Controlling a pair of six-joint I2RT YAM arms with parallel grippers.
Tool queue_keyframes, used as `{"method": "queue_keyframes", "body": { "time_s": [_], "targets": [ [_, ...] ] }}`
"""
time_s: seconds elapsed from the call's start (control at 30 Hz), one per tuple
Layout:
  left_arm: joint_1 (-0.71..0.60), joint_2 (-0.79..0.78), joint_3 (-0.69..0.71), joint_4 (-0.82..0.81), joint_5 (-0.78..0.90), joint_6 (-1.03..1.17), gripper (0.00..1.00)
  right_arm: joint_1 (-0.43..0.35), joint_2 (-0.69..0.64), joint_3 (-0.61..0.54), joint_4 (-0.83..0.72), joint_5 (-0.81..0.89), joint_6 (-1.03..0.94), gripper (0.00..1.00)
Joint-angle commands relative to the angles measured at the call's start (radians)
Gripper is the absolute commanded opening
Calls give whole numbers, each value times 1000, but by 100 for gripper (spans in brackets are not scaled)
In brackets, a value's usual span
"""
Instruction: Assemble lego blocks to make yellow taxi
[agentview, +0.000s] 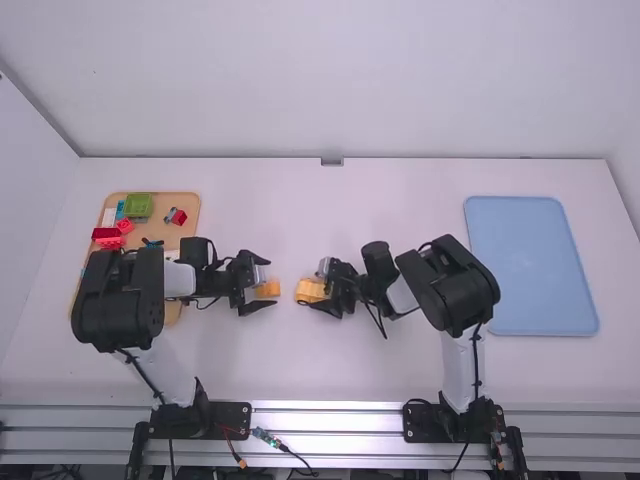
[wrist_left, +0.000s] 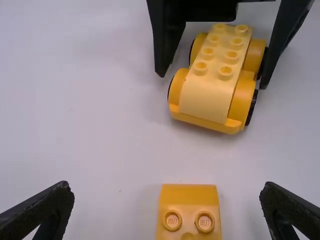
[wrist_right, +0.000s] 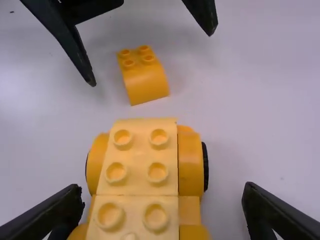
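In the high view my left gripper (agentview: 262, 284) stands open around a small orange-yellow curved block (agentview: 268, 289) on the table. My right gripper (agentview: 318, 288) is by the yellow wheeled car body (agentview: 309, 290), just to the right. The left wrist view has my left gripper (wrist_left: 167, 210) with fingers wide apart on both sides of the curved block (wrist_left: 190, 212), not touching it. In the right wrist view, my right gripper (wrist_right: 162, 215) is open, its fingers clear of both sides of the car body (wrist_right: 142, 180); two rows of pale yellow studs top it.
A wooden tray (agentview: 184, 205) with a green block (agentview: 138, 205), red blocks (agentview: 107, 236) and other pieces lies at the left, partly under the left arm. A blue tray (agentview: 530, 265) lies at the right. The two grippers face each other closely mid-table.
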Motion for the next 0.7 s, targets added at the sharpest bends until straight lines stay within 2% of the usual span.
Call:
{"method": "queue_keyframes", "body": {
  "time_s": [0.0, 0.1, 0.27, 0.33, 0.5, 0.6, 0.67],
  "targets": [
    [-3, 12, 0, -4, 13, 10, 99, 27, 16, 28, -10, 23, 13, 82],
    [-2, 12, 6, -12, 15, 7, 99, 51, 67, 59, -4, 36, 24, 81],
    [-4, 12, 7, -12, 15, 8, 99, 28, 89, 64, 7, -25, 21, 77],
    [3, 12, 8, -12, 11, 5, 99, 11, 89, 45, 51, -39, 22, 68],
    [2, 12, 7, -12, 10, 7, 99, 2, 89, 3, 130, -42, 24, 54],
    [3, 12, 8, -12, 11, 6, 100, 1, 89, -9, 150, -43, 24, 53],
    [2, 12, 7, -12, 10, 6, 96, 0, 89, -11, 149, -43, 21, 50]
  ]
}}
